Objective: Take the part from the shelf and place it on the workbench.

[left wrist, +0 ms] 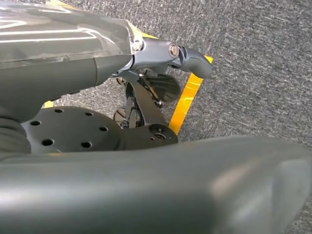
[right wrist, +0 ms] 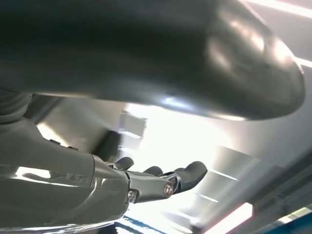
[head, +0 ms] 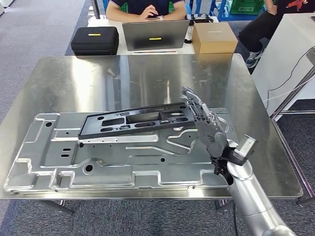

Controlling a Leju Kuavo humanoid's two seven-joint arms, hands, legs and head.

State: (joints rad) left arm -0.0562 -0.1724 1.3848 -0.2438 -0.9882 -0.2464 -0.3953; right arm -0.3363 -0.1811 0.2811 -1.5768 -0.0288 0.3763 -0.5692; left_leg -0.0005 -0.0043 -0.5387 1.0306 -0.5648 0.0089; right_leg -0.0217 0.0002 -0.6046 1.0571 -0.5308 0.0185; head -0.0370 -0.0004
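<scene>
Right hand (head: 202, 120): fingers extended and apart, holding nothing, hovering at the right end of the part (head: 135, 120); whether the fingertips touched the part could not be told. The part, a long dark slotted frame, lay flat across a large stamped metal panel (head: 111, 157), which rested on the bench (head: 156, 73), a reflective steel surface. Left hand (left wrist: 173, 53): seen over grey carpet (left wrist: 257, 73) and a yellow tape strip (left wrist: 185, 100); its state could not be told. Beyond the bench stood a table (head: 122, 46) carrying a black case (head: 94, 40), a laptop (head: 155, 34) and a cardboard box (head: 214, 37), with a person (head: 148, 7) seated behind it.
</scene>
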